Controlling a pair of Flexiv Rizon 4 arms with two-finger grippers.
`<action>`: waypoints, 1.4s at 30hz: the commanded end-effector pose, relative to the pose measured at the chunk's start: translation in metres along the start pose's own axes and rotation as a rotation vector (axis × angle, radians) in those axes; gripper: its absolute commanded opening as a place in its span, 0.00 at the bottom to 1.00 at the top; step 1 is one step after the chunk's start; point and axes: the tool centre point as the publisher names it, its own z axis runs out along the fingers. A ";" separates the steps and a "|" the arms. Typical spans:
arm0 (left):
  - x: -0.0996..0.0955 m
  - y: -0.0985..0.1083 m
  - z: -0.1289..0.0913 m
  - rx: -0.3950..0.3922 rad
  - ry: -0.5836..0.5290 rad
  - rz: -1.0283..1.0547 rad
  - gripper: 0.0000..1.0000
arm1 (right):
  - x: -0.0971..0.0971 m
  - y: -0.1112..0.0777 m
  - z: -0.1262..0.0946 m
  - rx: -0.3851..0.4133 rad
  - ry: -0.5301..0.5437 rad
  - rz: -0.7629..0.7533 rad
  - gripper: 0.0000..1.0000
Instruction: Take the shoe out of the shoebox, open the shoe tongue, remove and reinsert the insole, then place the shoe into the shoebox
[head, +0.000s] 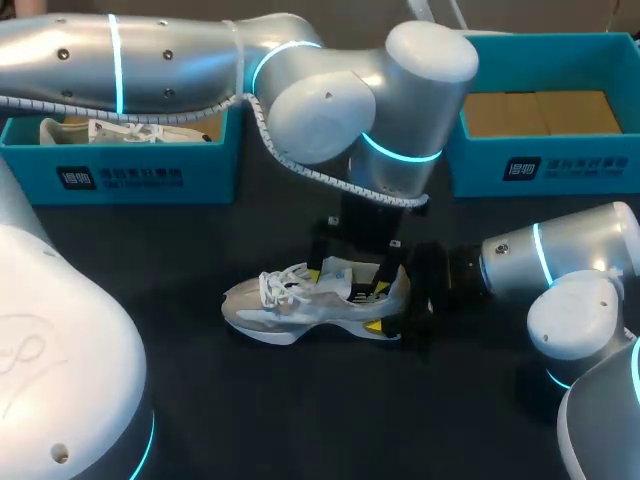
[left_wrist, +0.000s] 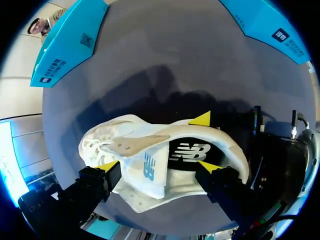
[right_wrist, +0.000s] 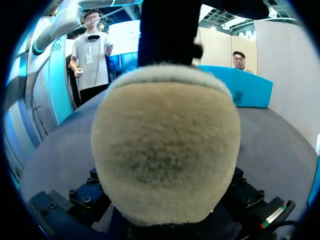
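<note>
The shoe (head: 300, 305) stands on its sole in the middle of the dark table (head: 300, 420), outside both boxes, with the toe toward my left and the heel toward my right. The left gripper (left_wrist: 157, 166) hangs straight above it with its fingers wide apart, in line with the length of the shoe. One yellow tip is beside the laces and the other is at the rim of the opening. The tongue (left_wrist: 150, 170) is between them; I cannot tell if either tip touches it. Inside the opening the dark insole (left_wrist: 190, 152) shows. The right gripper (head: 395, 312) comes in low from the right and clamps the heel from two sides, with one yellow tip on each side of the shoe. In the right wrist view the fuzzy beige heel covers its fingers. At the far edge are two blue boxes, well apart from the shoe: the left box (head: 120, 175) holds another shoe (head: 110, 130), and the right box (head: 545, 165) shows a brown bottom.
</note>
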 end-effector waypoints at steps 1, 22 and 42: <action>0.001 0.001 0.008 0.000 -0.013 -0.007 1.00 | 0.000 -0.002 0.008 0.004 -0.001 0.001 0.00; -0.031 0.004 0.020 0.034 -0.119 -0.048 1.00 | 0.000 -0.002 0.008 0.004 -0.001 0.001 0.00; -0.054 0.005 0.000 0.023 -0.106 -0.059 0.28 | 0.000 -0.002 0.008 0.004 -0.001 0.001 0.00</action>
